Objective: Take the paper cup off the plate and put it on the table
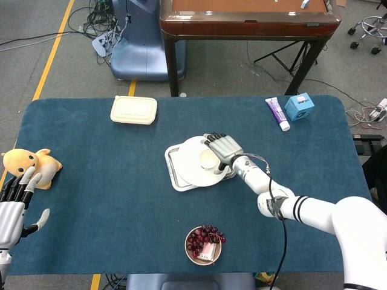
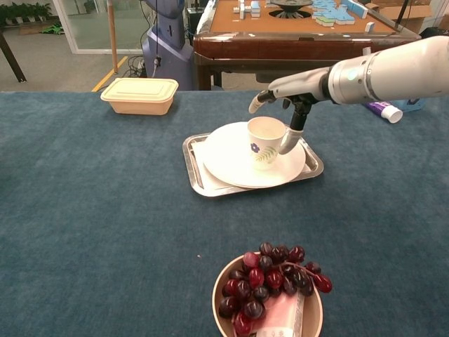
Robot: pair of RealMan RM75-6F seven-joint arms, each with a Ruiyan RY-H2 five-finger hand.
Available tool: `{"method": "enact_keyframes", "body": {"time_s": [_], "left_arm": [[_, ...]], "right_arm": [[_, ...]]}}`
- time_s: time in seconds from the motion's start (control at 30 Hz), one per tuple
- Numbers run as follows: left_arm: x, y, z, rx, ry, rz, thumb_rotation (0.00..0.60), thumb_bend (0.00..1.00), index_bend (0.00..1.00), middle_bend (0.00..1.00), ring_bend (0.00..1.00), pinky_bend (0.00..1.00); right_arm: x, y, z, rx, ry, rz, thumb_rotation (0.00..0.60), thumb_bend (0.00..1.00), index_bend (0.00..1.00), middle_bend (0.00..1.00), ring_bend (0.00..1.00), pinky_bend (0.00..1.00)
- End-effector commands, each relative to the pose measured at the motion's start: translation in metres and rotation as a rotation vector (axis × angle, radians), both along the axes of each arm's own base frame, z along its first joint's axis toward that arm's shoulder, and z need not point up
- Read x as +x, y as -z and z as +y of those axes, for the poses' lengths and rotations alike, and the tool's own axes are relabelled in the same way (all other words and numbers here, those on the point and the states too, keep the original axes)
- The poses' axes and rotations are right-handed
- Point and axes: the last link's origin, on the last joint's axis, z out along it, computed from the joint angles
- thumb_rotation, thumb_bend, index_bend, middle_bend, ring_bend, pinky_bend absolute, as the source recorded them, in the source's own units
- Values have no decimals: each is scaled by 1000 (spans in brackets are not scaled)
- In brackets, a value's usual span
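Right robot hand (image 1: 224, 147) hovers spread beside paper cup (image 1: 208, 159) on plate (image 1: 190, 167).

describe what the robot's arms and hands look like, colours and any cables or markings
The right hand is silver-grey with black fingers, on a glossy white arm with a silver wrist section, black bands near the elbow and a thin black cable running along it. In the chest view the fingers look pale grey. The left hand has the same silver-grey back and dark fingers with pale tips; its arm is barely in view.
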Motion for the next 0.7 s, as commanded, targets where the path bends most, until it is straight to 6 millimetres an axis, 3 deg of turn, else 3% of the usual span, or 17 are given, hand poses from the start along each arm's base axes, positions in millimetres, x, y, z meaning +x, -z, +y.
{"method": "enact_keyframes", "body": {"time_s": [0.03,0.33,0.7], "left_arm": [[1,0,0,0,4,-1,600,324,0,0,0,0],[1,-2,-2,1,13,-9,600,324,0,0,0,0],[0,0,-2,-4,17,-6,600,324,0,0,0,0]], "right_arm": [[1,5,-2,3,-1,7,600,97,130,83,0,119],[2,16,-6,9,-4,20,600,99,232,115,0,121],[4,13,-7,-6,-21,18,600,119,339,140,0,122]]}}
